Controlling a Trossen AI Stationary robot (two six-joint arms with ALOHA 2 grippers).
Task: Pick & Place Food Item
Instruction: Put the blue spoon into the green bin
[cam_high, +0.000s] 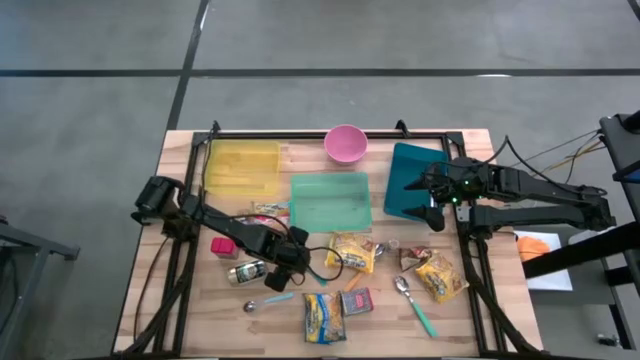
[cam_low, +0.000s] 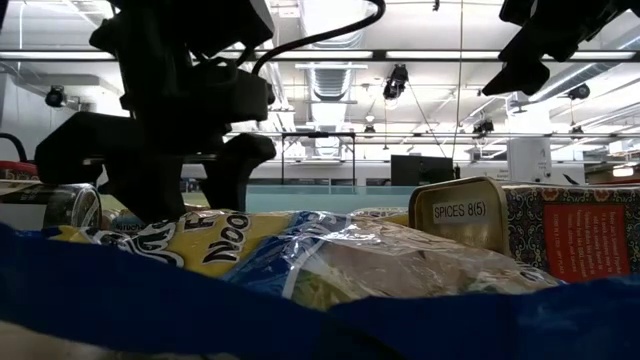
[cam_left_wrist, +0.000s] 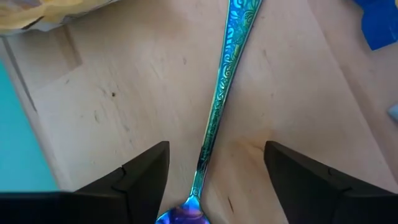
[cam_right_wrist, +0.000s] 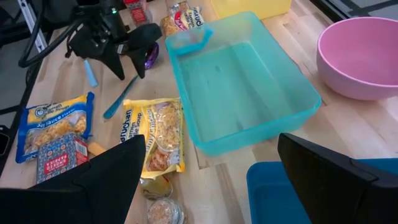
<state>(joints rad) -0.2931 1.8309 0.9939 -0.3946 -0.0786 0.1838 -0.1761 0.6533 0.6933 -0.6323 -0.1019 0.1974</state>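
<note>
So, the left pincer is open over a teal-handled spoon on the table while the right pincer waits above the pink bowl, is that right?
Not quite: in the high view the right pincer waits above the blue bin, not the pink bowl. The left pincer is indeed open over the spoon.

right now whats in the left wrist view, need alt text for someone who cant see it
The left gripper, fingers open, hovers close above a spoon with a patterned teal-blue handle lying on the bare wooden table, the handle running between the two dark fingers. A teal container edge shows at one side.
</note>
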